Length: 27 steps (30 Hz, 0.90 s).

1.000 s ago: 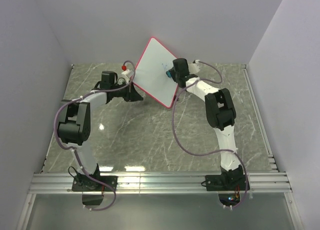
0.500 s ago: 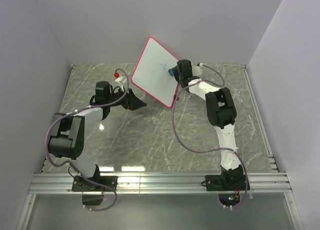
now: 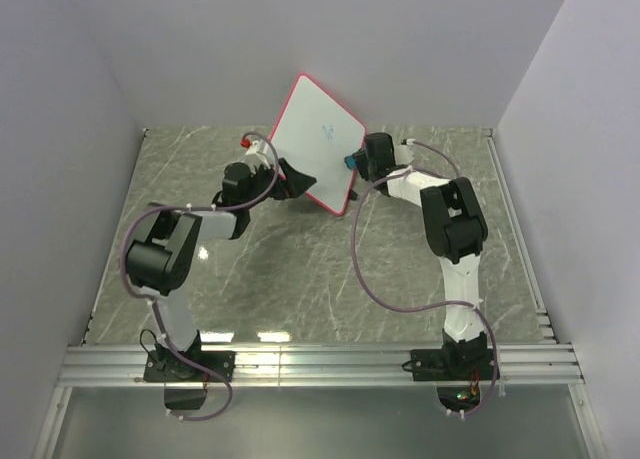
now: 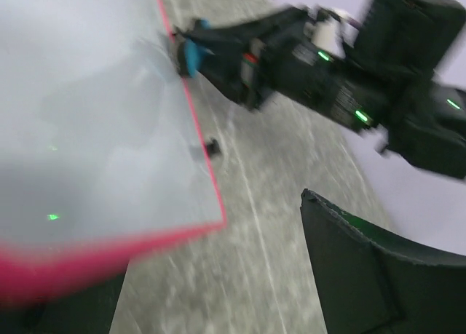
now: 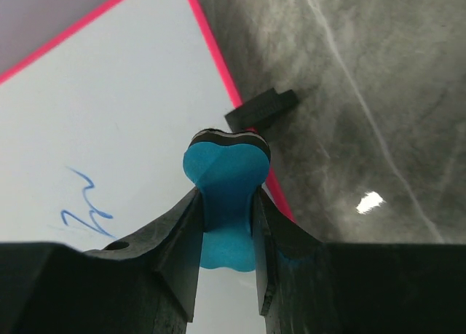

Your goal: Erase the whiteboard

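The whiteboard (image 3: 312,144) has a pink-red frame and stands tilted at the back of the table. Blue handwriting (image 3: 328,131) marks its middle, and the scrawl (image 5: 84,203) also shows in the right wrist view. My right gripper (image 3: 353,162) is at the board's right edge, shut on a blue eraser (image 5: 222,170). Its black pad faces the board near the frame. My left gripper (image 3: 297,179) is at the board's lower left edge with its jaws wide open. In the left wrist view the board's corner (image 4: 211,221) lies between the fingers, and nothing is gripped.
The grey marble table (image 3: 300,269) has white walls close on three sides. One black foot of the board (image 5: 261,108) rests on the table by the frame. A metal rail (image 3: 320,364) with both arm bases runs along the near edge.
My left gripper opened, then moved to the board's lower edge. The right gripper slid the eraser a little way down near the board's right edge.
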### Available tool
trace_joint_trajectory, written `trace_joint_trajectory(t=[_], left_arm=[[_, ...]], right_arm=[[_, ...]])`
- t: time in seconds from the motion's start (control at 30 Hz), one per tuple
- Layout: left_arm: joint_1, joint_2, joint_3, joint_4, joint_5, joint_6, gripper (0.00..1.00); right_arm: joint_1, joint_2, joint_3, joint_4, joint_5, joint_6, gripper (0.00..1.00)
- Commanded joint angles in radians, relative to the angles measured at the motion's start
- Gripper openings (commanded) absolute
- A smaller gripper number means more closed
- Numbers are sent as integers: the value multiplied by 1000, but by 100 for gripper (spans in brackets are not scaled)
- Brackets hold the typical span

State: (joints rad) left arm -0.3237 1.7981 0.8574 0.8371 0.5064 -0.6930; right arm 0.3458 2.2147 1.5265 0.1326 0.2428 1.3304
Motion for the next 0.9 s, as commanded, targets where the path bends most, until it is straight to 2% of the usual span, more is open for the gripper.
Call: trace_joint_trajectory(t=[0.0, 0.1, 0.2, 0.23, 0.4, 0.43, 0.47, 0.5, 0.7, 0.87], left_arm=[[-17, 87, 128, 22, -138, -20, 94], [-23, 153, 190, -1, -177, -25, 91], [-23, 224, 248, 22, -158, -54, 77], [-23, 242, 261, 31, -145, -65, 61], [-26, 300, 299, 60, -129, -99, 33], [-25, 300, 302, 47, -132, -94, 12], [-23, 300, 310, 34, -134, -83, 4], [-23, 299, 316, 7, -126, -57, 0], [-2, 316, 410, -231, 96, 134, 0], [17, 239, 339, -444, 185, 294, 0]], right_arm=[[-17, -67, -38, -48, -42, -71, 0], [-48, -93, -68, -51, -68, -102, 0], [-73, -119, -104, -45, -86, -128, 0], [-77, -125, -111, -44, -91, -132, 0], [-102, -136, -144, -37, -114, -155, 0], [-105, -138, -146, -36, -117, -157, 0], [-105, -136, -146, -34, -120, -157, 0], [-108, -135, -147, -28, -128, -158, 0], [-108, -124, -146, 1, -160, -154, 0], [-108, -133, -176, 36, -186, -142, 0]])
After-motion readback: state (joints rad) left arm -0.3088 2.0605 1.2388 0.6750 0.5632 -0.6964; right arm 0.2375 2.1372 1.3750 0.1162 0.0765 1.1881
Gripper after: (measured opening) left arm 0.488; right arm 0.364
